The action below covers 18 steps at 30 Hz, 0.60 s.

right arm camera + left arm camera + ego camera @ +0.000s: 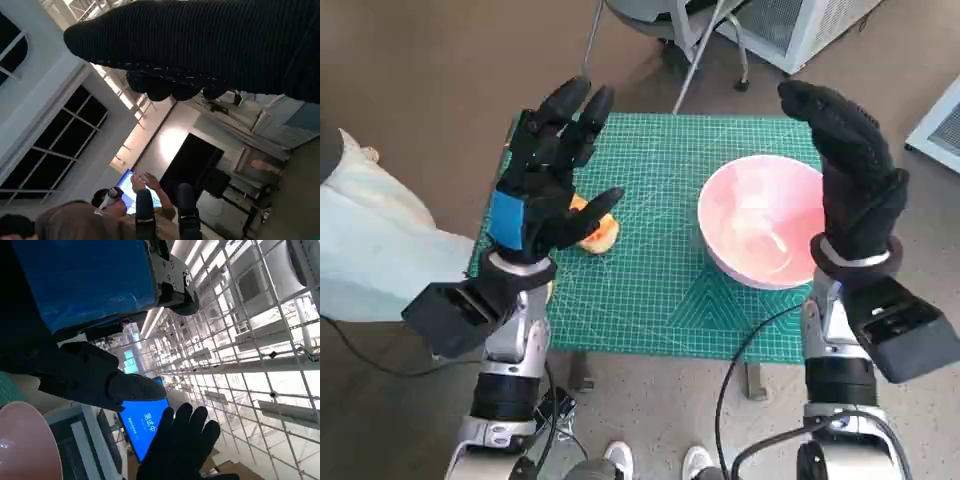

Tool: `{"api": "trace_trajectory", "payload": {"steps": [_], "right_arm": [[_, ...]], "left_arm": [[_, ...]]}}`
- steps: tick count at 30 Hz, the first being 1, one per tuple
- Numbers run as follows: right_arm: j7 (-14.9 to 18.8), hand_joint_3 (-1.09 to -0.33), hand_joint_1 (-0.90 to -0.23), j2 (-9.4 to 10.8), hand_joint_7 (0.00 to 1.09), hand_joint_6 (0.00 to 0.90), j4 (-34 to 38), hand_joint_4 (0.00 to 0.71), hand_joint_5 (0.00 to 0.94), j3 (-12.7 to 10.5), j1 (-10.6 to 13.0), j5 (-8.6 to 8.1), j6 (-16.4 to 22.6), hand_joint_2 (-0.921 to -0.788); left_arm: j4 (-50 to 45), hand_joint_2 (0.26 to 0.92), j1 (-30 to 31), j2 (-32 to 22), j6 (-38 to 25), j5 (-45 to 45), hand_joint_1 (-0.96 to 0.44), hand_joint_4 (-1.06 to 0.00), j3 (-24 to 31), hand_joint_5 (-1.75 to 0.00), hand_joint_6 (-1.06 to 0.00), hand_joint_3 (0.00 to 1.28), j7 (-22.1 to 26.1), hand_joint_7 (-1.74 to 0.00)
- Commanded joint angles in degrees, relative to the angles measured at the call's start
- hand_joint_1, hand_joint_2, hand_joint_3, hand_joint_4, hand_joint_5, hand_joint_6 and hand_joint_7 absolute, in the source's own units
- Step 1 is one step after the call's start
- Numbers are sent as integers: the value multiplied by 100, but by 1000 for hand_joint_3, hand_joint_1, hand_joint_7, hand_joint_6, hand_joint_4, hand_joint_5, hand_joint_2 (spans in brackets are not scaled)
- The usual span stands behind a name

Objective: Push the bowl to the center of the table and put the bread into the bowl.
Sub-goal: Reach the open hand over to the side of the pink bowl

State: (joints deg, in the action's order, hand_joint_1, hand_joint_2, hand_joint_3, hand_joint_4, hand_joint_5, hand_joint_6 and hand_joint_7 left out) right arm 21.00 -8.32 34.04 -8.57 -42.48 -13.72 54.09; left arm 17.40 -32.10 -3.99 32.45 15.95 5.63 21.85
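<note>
Pink bowl (761, 232) unlabelled, bread (597, 231) beside; left hand (542, 180), right hand (852, 178), fingers spread, empty.

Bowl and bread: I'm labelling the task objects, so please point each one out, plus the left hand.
bowl (761, 232): head view, on its pink inner floor.
bread (600, 236): head view, on the visible orange crust.
left hand (542, 190): head view, on its back.

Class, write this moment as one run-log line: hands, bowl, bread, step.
left hand: open, raised above bread | right hand: open, raised beside bowl | bowl: right of center, empty | step: push not begun
</note>
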Motion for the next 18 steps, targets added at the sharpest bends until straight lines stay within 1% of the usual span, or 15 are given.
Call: {"api": "trace_trajectory", "payload": {"steps": [1, 5, 18], "right_arm": [[1, -726, -536, -27, 760, 0, 96, 320, 0, -21, 129, 17, 0, -921], [22, -725, -537, -38, 760, 0, 131, 319, 0, -29, 123, -12, 5, -921], [46, -723, -543, -44, 760, 0, 106, 319, 0, -12, 152, -30, -22, -921]], "left_arm": [[45, 921, -6, -35, 74, -49, -230, -351, 9, 0, -145, 172, 19, -525], [47, 921, -12, -33, 61, -41, -230, -351, 7, 0, -144, 172, 21, -527], [-26, 921, 3, -20, 8, -58, -224, -349, -33, 0, -136, 176, 13, -549]]}}
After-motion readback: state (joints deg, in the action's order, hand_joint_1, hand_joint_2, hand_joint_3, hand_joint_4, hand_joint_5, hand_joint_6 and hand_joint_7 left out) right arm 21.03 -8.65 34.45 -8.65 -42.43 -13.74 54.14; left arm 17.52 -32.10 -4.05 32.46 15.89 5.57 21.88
